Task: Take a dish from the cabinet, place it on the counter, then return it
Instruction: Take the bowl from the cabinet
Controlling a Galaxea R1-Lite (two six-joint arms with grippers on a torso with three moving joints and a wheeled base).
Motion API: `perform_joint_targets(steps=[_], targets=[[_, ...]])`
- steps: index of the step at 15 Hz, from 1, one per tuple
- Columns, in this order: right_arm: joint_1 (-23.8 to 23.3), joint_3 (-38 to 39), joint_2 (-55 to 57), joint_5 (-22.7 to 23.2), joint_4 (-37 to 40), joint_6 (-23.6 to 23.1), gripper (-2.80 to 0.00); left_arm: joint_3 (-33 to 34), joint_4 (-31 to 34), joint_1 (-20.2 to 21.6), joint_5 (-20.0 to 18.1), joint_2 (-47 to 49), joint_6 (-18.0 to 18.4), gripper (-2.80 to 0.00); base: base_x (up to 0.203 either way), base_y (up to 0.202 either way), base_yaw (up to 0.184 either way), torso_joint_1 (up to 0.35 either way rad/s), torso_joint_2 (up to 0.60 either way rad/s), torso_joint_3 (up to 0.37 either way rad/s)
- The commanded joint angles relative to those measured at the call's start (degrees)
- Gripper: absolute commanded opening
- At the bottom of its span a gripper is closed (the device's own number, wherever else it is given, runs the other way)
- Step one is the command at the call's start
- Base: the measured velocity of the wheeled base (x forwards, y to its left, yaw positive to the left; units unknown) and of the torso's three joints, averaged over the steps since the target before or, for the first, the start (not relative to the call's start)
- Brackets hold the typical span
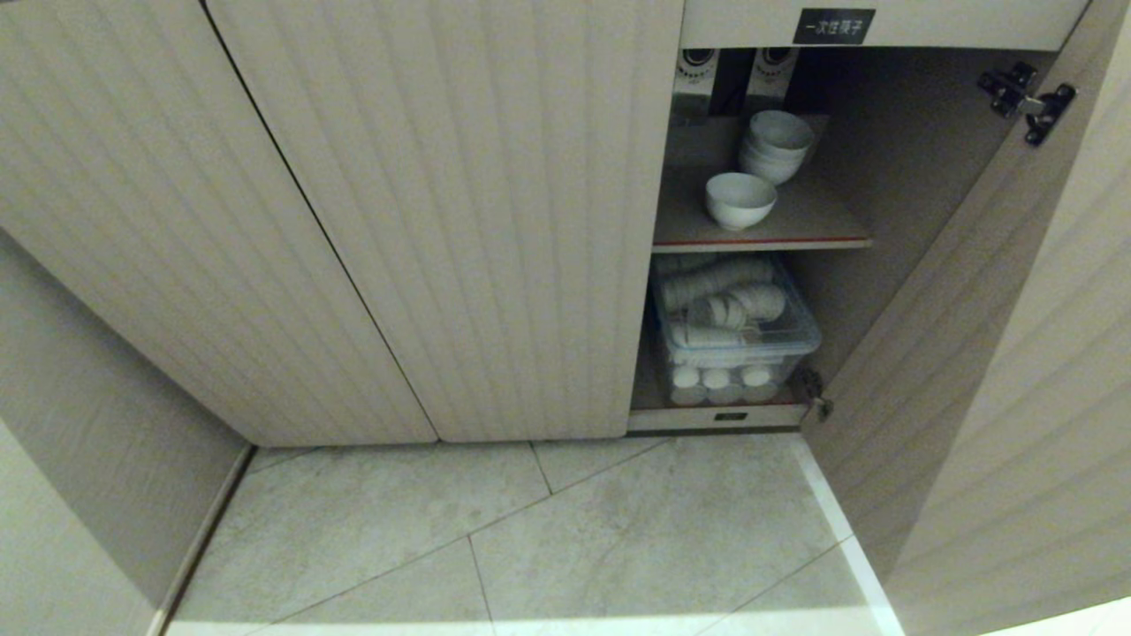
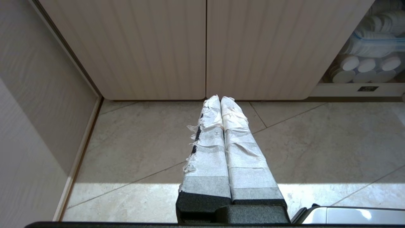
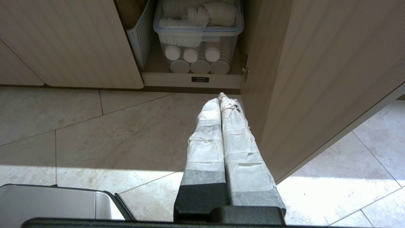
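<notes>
Sitting alone near the front of the open cabinet's (image 1: 884, 291) upper shelf (image 1: 795, 231), the dish (image 1: 740, 200) lies above and ahead of both low arms; right pincer (image 3: 221, 100), fingers together, looks nearer than left pincer (image 2: 220, 101), likewise closed.

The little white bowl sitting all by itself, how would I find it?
Look into the open beige fluted cabinet, at its red-edged upper shelf. The small round white ceramic bowl stands alone near the front edge, upright, apart from the stack of white bowls behind it.
</notes>
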Motion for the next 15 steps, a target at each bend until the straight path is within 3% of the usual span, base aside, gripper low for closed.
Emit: perform_joint_targets(steps=[1, 9, 15], targets=[[0.0, 0.0, 0.1, 0.0, 0.0, 0.0, -2.80, 0.0, 0.0, 0.0, 0.0, 0.0, 0.0, -2.80, 0.000, 0.000, 0.000, 0.000, 0.00, 0.000], [0.0, 0.0, 0.1, 0.0, 0.0, 0.0, -2.80, 0.0, -0.1, 0.0, 0.1, 0.0, -0.1, -2.80, 0.000, 0.000, 0.000, 0.000, 0.00, 0.000], [0.0, 0.0, 0.1, 0.0, 0.0, 0.0, -2.80, 0.0, 0.0, 0.0, 0.1, 0.0, -0.1, -2.80, 0.186, 0.000, 0.000, -0.001, 0.00, 0.001]])
